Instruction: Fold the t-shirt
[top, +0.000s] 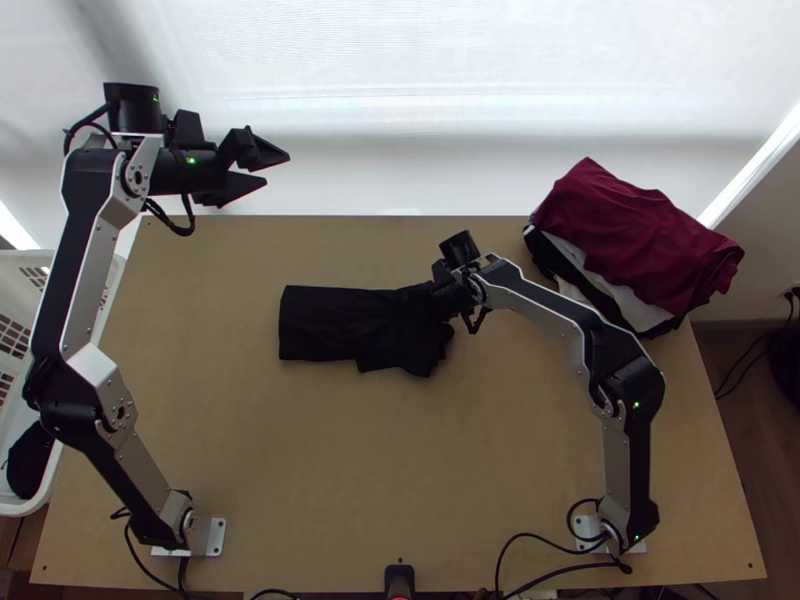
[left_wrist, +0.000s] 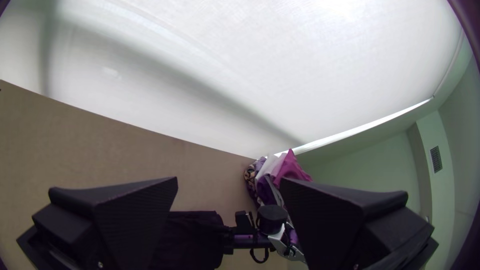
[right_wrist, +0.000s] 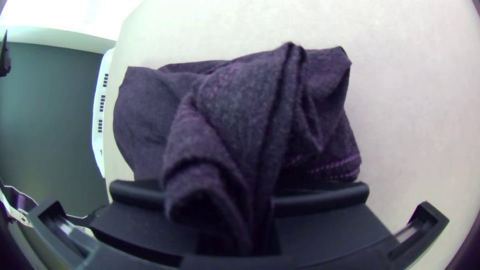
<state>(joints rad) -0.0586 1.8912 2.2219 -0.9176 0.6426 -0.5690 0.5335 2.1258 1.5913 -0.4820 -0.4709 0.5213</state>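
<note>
T-shirt part-folded (my guess), bunched end clamped in my right gripper; left gripper spread; next, fold leftward.

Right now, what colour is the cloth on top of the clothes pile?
The top cloth is plain dark red; the top view shows it best.

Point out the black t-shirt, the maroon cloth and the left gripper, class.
Black t-shirt (top: 320, 323): top view, on its flatter end.
Maroon cloth (top: 628, 238): top view, on its broad upper side.
Left gripper (top: 277, 169): top view, midway between its open fingers.
</note>
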